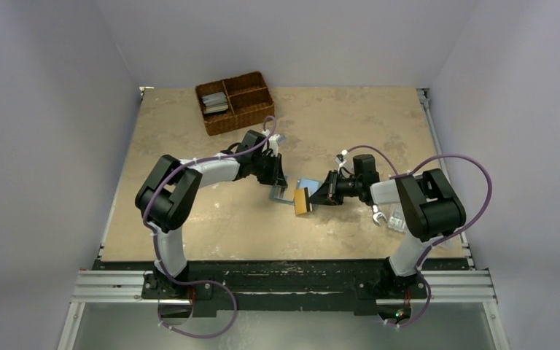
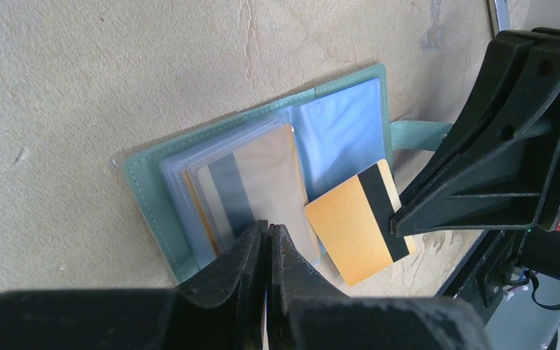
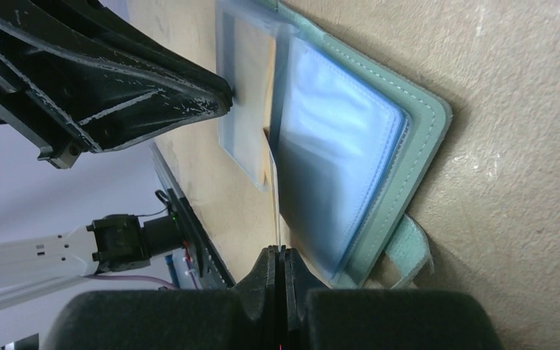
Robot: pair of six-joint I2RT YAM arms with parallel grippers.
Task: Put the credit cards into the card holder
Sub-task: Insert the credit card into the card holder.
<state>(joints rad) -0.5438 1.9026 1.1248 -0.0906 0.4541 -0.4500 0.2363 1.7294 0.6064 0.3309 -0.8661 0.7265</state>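
Note:
The teal card holder (image 2: 149, 197) lies open on the table, its clear sleeves facing up. One sleeve holds a beige card with a grey stripe (image 2: 259, 179). My left gripper (image 2: 268, 230) is shut, its tips pressing on that sleeve's near edge. My right gripper (image 3: 281, 251) is shut on a gold credit card with a black stripe (image 2: 350, 226). That card is tilted, with its far edge at the opening of the holder's left-hand sleeve. From above, the holder (image 1: 305, 182) sits between the left gripper (image 1: 278, 182) and the right gripper (image 1: 319, 195).
A brown wicker basket (image 1: 235, 102) stands at the back left, with more cards (image 1: 215, 102) in one compartment. A clear plastic box (image 1: 395, 221) lies by the right arm. The holder's strap (image 3: 412, 248) sticks out to the side.

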